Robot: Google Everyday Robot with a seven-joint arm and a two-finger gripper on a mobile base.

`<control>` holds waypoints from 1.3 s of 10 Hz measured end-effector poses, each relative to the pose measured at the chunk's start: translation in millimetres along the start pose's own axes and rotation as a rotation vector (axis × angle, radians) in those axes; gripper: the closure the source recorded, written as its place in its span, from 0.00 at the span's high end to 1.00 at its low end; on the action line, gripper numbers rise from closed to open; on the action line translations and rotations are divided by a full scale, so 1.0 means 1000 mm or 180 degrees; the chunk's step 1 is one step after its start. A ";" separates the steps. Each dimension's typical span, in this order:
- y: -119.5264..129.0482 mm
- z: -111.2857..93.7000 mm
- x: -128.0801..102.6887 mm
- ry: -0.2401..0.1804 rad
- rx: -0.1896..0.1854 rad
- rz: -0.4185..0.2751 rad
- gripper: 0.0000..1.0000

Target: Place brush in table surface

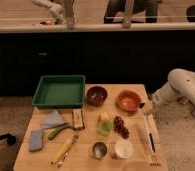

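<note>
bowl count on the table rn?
2. A dark maroon bowl sits right of the green tray; an orange bowl sits right of that, near the gripper. The brush is held above the table surface. None seem hidden.

A brush (149, 132) is held above the right side of a wooden table (136, 159), beside a white cup (123, 148). The gripper (147, 106) hangs above the table's right edge, near an orange bowl (127, 100).
</note>
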State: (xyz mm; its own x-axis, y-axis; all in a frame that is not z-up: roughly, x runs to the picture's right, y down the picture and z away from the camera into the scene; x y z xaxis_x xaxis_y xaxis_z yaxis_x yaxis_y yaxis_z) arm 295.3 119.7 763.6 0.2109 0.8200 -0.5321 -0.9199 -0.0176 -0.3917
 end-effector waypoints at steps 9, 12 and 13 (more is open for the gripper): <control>0.044 -0.071 0.032 -0.0343 0.0216 -0.0501 0.00; 0.054 -0.085 0.042 -0.0430 0.0257 -0.0614 0.00; 0.057 -0.089 0.045 -0.0472 0.0295 -0.0644 0.00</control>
State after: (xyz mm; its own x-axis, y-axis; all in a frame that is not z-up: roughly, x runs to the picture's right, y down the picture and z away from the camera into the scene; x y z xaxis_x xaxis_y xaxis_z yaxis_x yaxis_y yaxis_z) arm 281.6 104.8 650.1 0.3491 0.8765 -0.3315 -0.8918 0.2021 -0.4048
